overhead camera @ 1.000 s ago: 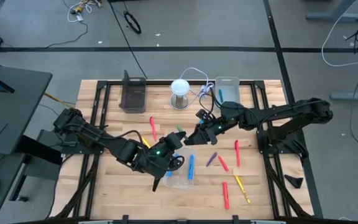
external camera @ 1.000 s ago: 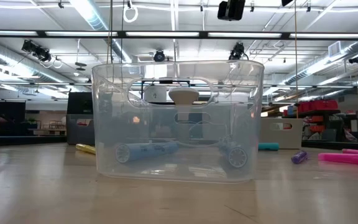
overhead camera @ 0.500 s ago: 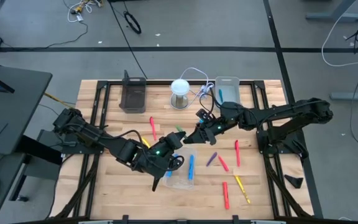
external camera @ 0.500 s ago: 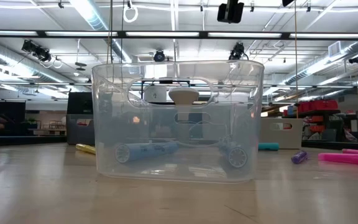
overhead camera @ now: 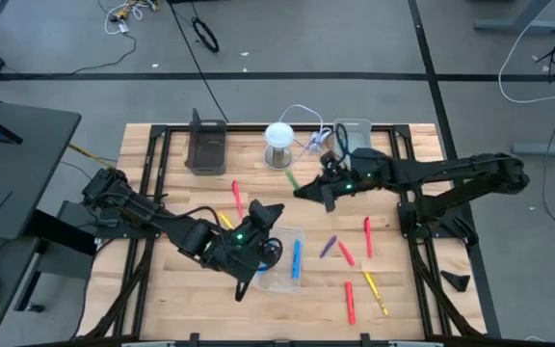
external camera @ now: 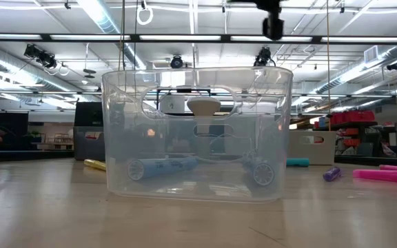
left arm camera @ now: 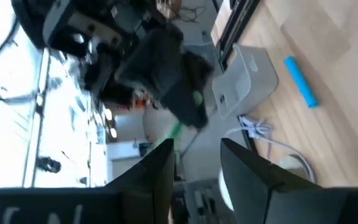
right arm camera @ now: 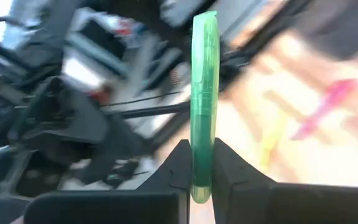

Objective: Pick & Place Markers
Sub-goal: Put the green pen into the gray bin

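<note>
Above the wooden table [overhead camera: 162,145], the right claw [overhead camera: 302,188] pinches a green marker [right arm camera: 204,106] near its lower end, mid-table by the white lamp [overhead camera: 279,143]. The left claw [left arm camera: 194,168] stands spread, empty, beside the clear tray [overhead camera: 282,275]. Light, stiff and smooth, such markers likely grip best mid-barrel.

Motion-smeared in right wrist view — backdrop behind green marker [right arm camera: 204,106], pink marker [right arm camera: 325,107] mere streak | cut off at low view's top edge — dark arm part [external camera: 273,21] | blurred in left wrist view — right arm [left arm camera: 160,68], its green marker [left arm camera: 174,129]
</note>
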Controlling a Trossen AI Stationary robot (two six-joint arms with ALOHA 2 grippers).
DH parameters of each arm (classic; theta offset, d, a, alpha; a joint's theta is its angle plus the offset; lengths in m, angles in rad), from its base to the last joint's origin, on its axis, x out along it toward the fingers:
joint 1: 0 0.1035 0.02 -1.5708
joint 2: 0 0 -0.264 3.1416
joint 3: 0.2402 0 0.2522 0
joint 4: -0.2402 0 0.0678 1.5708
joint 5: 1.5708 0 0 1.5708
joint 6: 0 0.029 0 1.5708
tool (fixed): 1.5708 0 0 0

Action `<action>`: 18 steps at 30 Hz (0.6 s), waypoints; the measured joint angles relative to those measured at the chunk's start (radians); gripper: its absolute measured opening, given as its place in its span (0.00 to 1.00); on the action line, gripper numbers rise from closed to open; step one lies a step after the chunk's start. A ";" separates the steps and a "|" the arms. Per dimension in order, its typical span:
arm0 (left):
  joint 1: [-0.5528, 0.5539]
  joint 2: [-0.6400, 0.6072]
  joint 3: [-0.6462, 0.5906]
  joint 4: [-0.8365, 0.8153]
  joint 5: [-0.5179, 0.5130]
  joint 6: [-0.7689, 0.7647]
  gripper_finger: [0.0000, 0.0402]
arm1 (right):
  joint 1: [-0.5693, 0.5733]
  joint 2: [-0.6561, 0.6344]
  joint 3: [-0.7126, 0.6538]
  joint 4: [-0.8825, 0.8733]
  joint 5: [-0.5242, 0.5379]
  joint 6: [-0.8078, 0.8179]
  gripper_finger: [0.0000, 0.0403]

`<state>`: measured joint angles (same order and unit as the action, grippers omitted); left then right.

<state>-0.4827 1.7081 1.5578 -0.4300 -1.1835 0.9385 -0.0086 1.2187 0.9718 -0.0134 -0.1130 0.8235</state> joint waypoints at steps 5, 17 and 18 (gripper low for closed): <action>0.006 0.000 0.000 -0.111 -0.025 -0.144 0.36 | -0.041 -0.079 0.001 -0.222 0.172 -0.060 0.05; 0.022 0.000 0.000 -0.196 -0.023 -0.281 0.37 | -0.117 -0.220 0.001 -0.732 0.594 -0.075 0.05; 0.021 0.000 0.000 -0.195 -0.023 -0.281 0.37 | -0.123 -0.226 0.001 -0.767 0.625 -0.065 0.05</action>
<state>-0.4614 1.7081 1.5574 -0.6253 -1.2068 0.6575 -0.1317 0.9924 0.9730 -0.7800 0.5122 0.7582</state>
